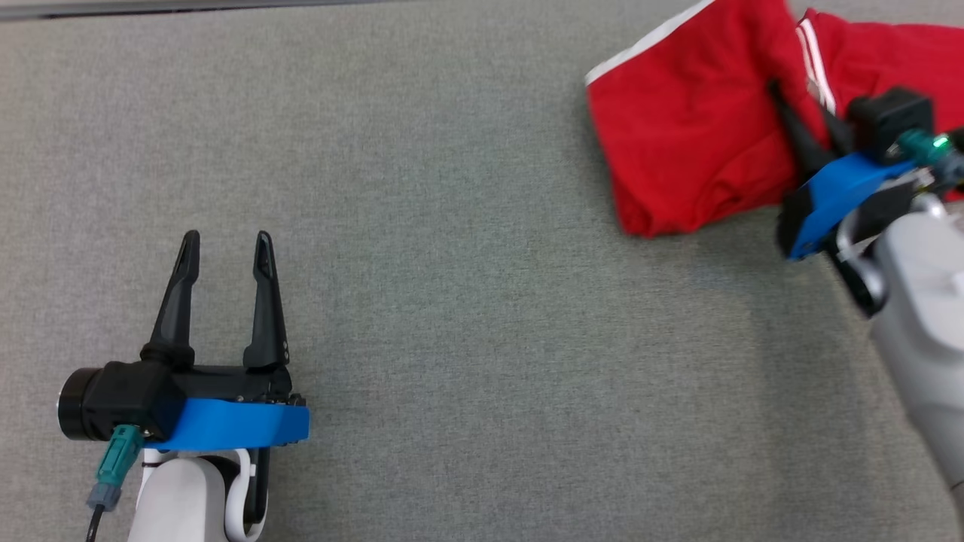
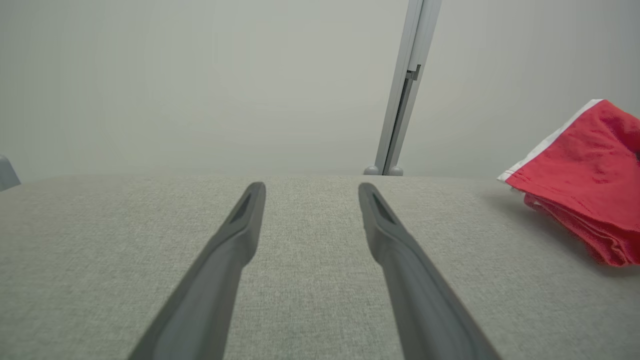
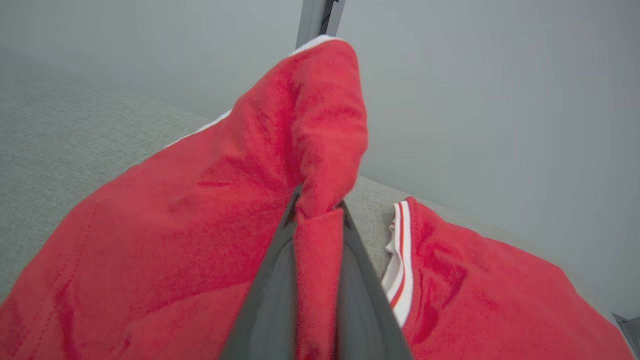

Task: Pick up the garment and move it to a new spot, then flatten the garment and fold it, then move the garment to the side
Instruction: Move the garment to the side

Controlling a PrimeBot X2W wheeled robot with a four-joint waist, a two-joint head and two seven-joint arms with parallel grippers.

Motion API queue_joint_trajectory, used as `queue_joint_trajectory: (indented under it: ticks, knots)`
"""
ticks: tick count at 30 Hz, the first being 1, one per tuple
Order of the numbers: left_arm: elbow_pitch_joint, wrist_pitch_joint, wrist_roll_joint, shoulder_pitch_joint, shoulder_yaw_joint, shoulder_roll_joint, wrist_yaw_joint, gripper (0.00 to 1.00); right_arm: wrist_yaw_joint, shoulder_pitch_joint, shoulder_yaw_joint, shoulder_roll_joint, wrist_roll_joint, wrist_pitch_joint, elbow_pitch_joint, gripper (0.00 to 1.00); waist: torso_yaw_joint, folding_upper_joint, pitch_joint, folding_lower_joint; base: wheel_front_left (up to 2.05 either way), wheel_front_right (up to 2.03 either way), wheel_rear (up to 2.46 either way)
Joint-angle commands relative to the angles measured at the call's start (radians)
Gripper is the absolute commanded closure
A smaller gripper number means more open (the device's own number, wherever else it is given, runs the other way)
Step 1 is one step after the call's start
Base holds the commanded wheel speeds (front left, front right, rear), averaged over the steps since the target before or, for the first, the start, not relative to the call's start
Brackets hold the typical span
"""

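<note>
Two grippers on my screens right now. My left gripper (image 1: 227, 241) sits at the lower left of the head view, over the grey woven fabric tabletop (image 1: 482, 301). Its two dark fingers are spread wide apart with nothing between them. The left wrist view agrees: bare grey weave shows in the gap.

Over on the other side, the right gripper (image 1: 802, 105) is at the upper right of the head view. Its fingers are pinched nearly together on a fold of the red cloth garment with white trim (image 1: 685, 128). In the right wrist view I can see red fabric squeezed between the two fingers, and a hump of it stands up past the fingertips.

The garment lies bunched at the far right of the tabletop, well apart from the left gripper. A white-and-red striped band shows just right of the pinched fold. A pale metal post (image 2: 407, 85) stands behind the table's far edge.
</note>
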Motion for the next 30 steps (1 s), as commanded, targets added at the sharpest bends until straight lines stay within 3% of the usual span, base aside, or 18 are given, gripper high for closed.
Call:
queue_joint_trajectory:
  ticks: [1, 17, 30]
  knots:
    - [-0.009, -0.002, 0.006, -0.019, 0.0, 0.003, -0.006, 0.0, 0.0, -0.033, 0.0, -0.036, 0.006, 0.013, -0.001, 1.0, 0.015, -0.0001, 0.023, -0.0002, 0.0, 0.0, 0.0]
    - [-0.07, -0.002, 0.015, -0.05, 0.011, 0.021, -0.005, 0.0, 0.0, -0.108, -0.072, -0.334, 0.064, 0.136, -0.008, 1.0, -0.027, -0.0001, 0.12, -0.0002, 0.0, 0.0, 0.0]
    - [-0.09, -0.002, 0.009, -0.089, -0.006, 0.042, -0.005, 0.0, 0.0, -0.15, -0.142, -0.381, -0.001, 0.229, -0.012, 1.0, -0.034, -0.0001, 0.175, -0.0002, 0.0, 0.0, 0.0]
